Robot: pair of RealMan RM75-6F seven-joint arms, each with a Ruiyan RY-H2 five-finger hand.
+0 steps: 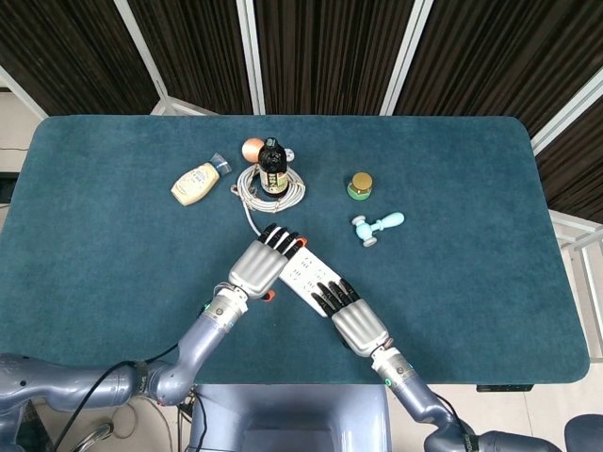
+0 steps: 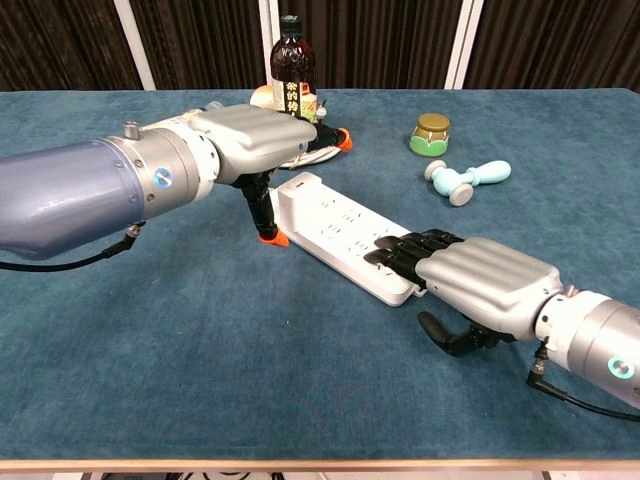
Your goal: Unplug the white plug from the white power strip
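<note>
The white power strip [image 1: 308, 270] [image 2: 345, 233] lies slantwise at the table's middle front. Its white plug [image 2: 298, 188] stands in the far-left end, half covered in the chest view and hidden in the head view. My left hand [image 1: 265, 262] [image 2: 245, 143] hovers over that end, its fingers reaching past the plug and its orange-tipped thumb [image 2: 268, 234] pointing down at the strip's near side. I cannot see it gripping the plug. My right hand [image 1: 347, 316] [image 2: 482, 283] lies flat, with its fingers resting on the strip's near-right end.
The strip's white cable lies in a coil [image 1: 268, 190] [image 2: 318, 148] around a dark bottle [image 1: 273, 168] [image 2: 291, 72]. A mayonnaise bottle [image 1: 195, 184] lies to the left. A small jar [image 1: 360, 185] [image 2: 431, 133] and a light blue massager [image 1: 377, 226] [image 2: 466, 180] sit to the right.
</note>
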